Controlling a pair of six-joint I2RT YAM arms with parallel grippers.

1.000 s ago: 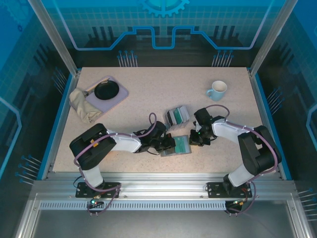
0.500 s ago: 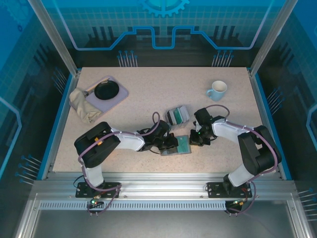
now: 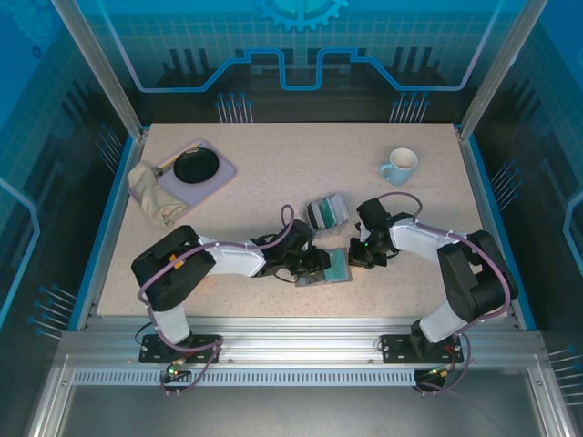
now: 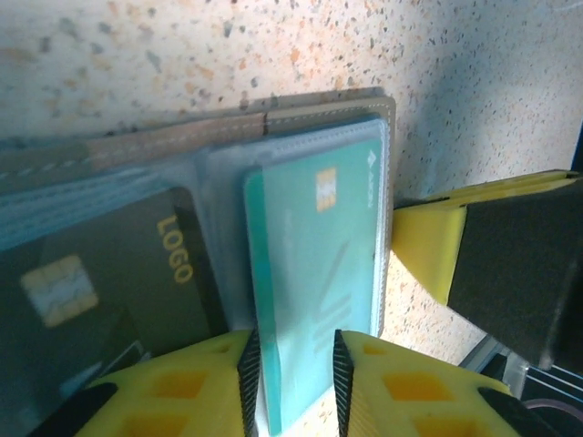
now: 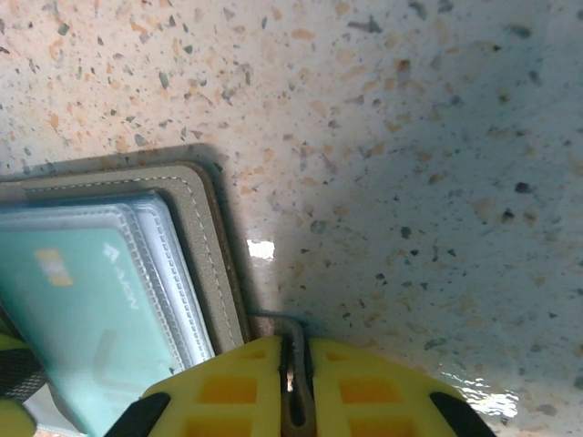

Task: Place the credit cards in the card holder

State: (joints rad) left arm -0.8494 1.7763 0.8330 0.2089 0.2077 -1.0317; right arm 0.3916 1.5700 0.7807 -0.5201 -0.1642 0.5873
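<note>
– Left tool point(image 4: 291, 350): how do its jaws stand?

– Parted. The two yellow fingers point(image 4: 209, 382) sit on either side of the near end of a teal card point(image 4: 314, 264), and the card's face shows in the gap between them. I can't tell whether they touch the card.

– Where is that card?

– In a clear pocket on one half of the card holder point(image 4: 182, 141), with its near end reaching out past the holder's edge. A dark card point(image 4: 118, 264) marked LOGO sits in the pocket beside it.

– And the holder itself?

– It lies open and flat on the speckled tabletop point(image 3: 273, 155), towards the front, between the two arms.

– What about the right tool point(image 5: 293, 350)?

– Closed. Its fingers are pressed together on a thin grey edge at the side of the holder, opposite the left tool. From the left wrist, one of its yellow fingers shows just beside the holder's rim.

– Anything else nearby?

– A clear box point(image 3: 325, 212) with teal showing inside stands just behind the holder. A mug point(image 3: 399, 166) is well apart, at the far right.
</note>
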